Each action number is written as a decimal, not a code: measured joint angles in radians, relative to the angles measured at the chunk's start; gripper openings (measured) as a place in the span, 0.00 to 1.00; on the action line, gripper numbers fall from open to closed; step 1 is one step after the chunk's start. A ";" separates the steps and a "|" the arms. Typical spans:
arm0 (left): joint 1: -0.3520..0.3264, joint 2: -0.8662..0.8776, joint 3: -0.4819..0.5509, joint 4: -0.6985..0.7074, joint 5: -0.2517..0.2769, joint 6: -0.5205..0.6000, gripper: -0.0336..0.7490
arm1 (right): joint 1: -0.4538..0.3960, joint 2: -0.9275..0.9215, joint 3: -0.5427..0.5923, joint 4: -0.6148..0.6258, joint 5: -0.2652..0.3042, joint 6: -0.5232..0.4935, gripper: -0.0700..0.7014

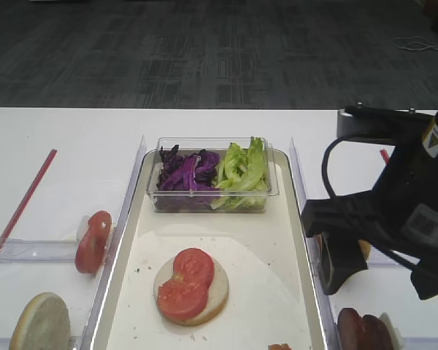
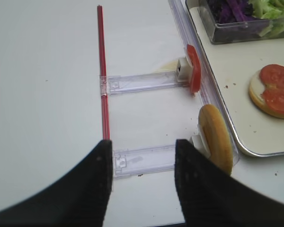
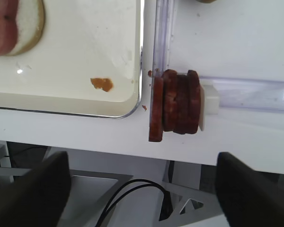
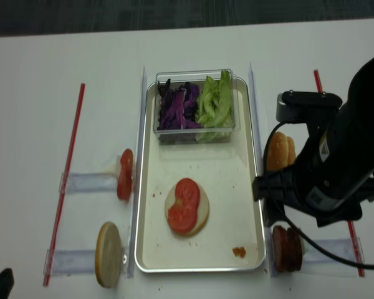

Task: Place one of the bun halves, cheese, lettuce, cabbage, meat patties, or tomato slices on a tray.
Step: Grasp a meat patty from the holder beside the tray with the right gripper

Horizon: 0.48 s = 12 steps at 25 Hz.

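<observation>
I read no writing anywhere; my right gripper (image 3: 141,189) hangs with jaws wide apart above the meat patties (image 3: 174,105), holding nothing.

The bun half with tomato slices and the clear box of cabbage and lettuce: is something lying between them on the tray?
No. In both high views only bare tray surface separates the bun half from the clear box.

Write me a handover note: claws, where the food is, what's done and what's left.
Right claw: open, empty, above the patties standing in their rack right of the tray.
Left claw: open, empty, by the left racks.
Done: bun with two tomato slices on the tray.
Cabbage and lettuce sit in the box.
Left: probably a patty next.
</observation>
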 joint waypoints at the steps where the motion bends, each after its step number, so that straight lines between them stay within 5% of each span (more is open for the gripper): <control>1: 0.000 0.000 0.000 0.000 0.000 0.000 0.42 | 0.000 0.008 0.000 0.003 -0.003 -0.002 0.90; 12: 0.000 0.000 0.000 0.000 0.000 0.000 0.42 | 0.001 0.047 0.066 0.018 -0.078 -0.019 0.90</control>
